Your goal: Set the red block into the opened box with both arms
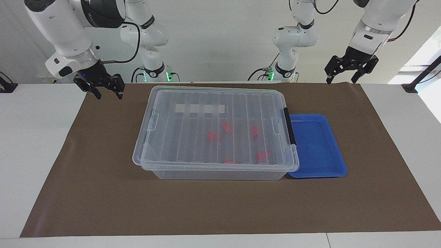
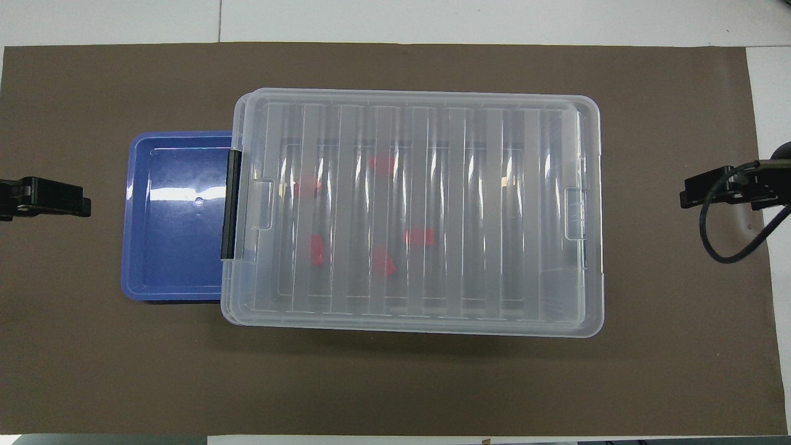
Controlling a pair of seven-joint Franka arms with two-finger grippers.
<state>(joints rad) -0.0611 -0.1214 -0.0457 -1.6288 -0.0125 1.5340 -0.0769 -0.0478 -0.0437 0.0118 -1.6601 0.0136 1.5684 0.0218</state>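
The clear box (image 1: pixel 215 137) (image 2: pixel 411 210) stands mid-mat with its ribbed lid (image 1: pixel 241 100) lying flat on top, black latch bar (image 1: pixel 289 125) at the left arm's end. Several red blocks show through the lid, among them one (image 1: pixel 213 136) and another (image 2: pixel 419 235). My right gripper (image 1: pixel 109 95) (image 2: pixel 687 196) hangs open and empty above the mat's edge, apart from the box, at the right arm's end. My left gripper (image 1: pixel 341 80) (image 2: pixel 83 204) waits raised and open, empty, above the mat at the left arm's end.
A shallow blue tray (image 1: pixel 336 165) (image 2: pixel 139 216) with nothing in it lies against the box's latch end. A brown mat (image 1: pixel 220 206) covers the white table (image 1: pixel 34 137). The arms' bases stand at the table's edge nearest the robots.
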